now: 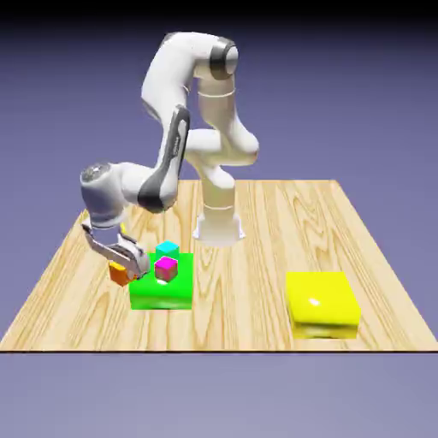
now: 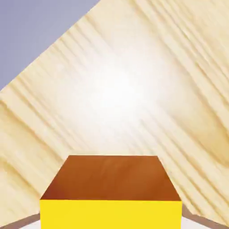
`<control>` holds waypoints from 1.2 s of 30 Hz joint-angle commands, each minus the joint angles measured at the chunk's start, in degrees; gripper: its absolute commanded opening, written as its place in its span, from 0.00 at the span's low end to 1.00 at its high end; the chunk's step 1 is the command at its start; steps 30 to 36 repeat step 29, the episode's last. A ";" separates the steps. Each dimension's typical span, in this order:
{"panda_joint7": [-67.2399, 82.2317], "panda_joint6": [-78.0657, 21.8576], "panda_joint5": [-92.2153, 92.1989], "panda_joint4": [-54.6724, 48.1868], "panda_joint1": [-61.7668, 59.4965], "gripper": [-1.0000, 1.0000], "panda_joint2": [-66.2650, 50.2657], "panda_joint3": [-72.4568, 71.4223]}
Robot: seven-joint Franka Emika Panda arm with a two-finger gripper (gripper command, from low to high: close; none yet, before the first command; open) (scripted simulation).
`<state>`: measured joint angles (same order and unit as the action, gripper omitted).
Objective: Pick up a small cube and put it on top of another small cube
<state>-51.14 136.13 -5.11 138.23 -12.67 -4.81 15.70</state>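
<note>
- The gripper grasps the small orange cube at the frame's left, raised beside the green block.
- The purple-magenta cube and the cyan cube rest on that block.

- The small cube fills the bottom middle, large and close, hiding the fingertips
- Its upper face shows dark orange, its near face bright yellow
- Pale wood-grain tabletop lies behind it, glare at centre
- Blue-violet backdrop fills the top-left corner
</note>
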 commanded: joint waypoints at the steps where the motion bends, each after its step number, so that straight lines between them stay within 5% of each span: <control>1: -0.93 -0.52 0.91 1.43 -0.45 0.00 2.08 -0.60; 15: -12.28 -7.73 11.29 21.45 -5.43 0.00 31.15 -9.34; 19: -11.86 -10.48 7.33 21.70 -7.60 0.00 32.08 -7.04; 25: -10.80 3.78 6.26 26.46 -6.95 0.00 22.54 -6.40; 26: -10.80 3.78 6.26 26.46 -6.95 1.00 22.54 -6.40; 36: -11.17 -1.20 6.63 24.80 -7.18 1.00 25.87 -6.63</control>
